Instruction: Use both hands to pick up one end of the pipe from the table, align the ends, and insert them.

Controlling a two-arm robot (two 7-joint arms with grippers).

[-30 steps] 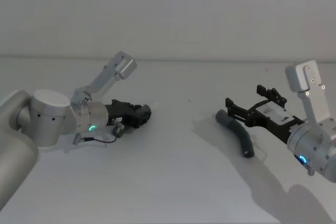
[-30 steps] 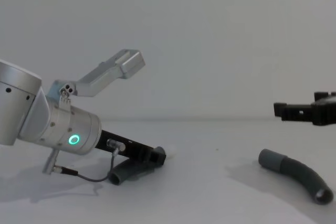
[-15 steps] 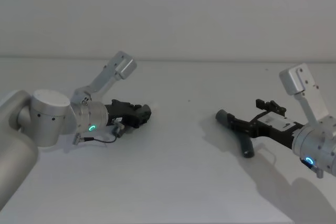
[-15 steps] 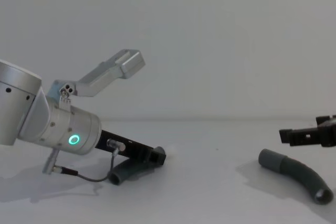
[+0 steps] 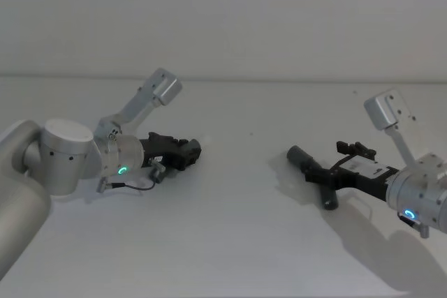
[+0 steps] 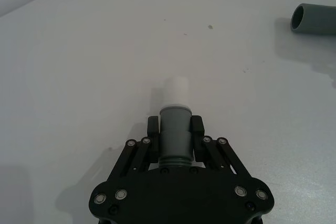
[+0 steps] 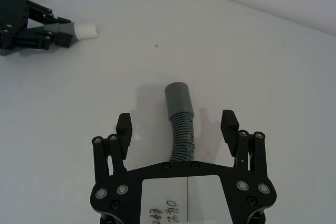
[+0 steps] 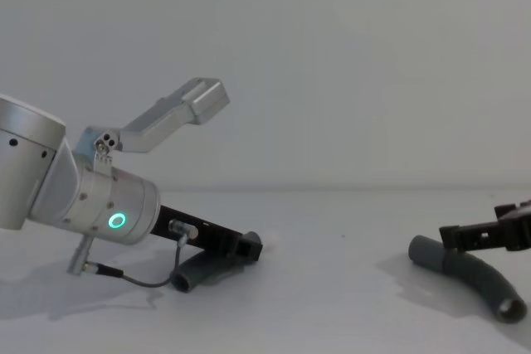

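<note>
Table [image 5: 230, 242]: plain matt white surface, carrying both hose pieces, one at the left and one at the right, well apart.

Shorter hose piece [image 8: 203, 269]: dark grey, curved, lying low at the left of the table. Its light grey cuff [image 6: 175, 129] is clamped between the fingers of the left gripper [image 5: 187, 151]. The narrower white tip [image 6: 176, 92] sticks out past the fingertips, pointing right, towards the other piece.

Left gripper: closed narrow on that cuff, one finger on each side. It is carried on a fat silver wrist [image 8: 104, 201] with a green ring light [image 8: 117, 221] (lit), and slopes down to the table.

Longer hose piece [image 8: 481, 278]: dark grey, ribbed and bent, lying flat on the right of the table. Its plain grey socket cuff [image 7: 178, 98] is the far left end, open mouth facing left.

Right gripper [image 7: 177, 120]: spread wide and brought down low, with its fingers [image 7: 124, 125] straddling the ribbed stretch just behind the socket cuff. There is a clear gap on both sides, so the fingers hold nothing.
</note>
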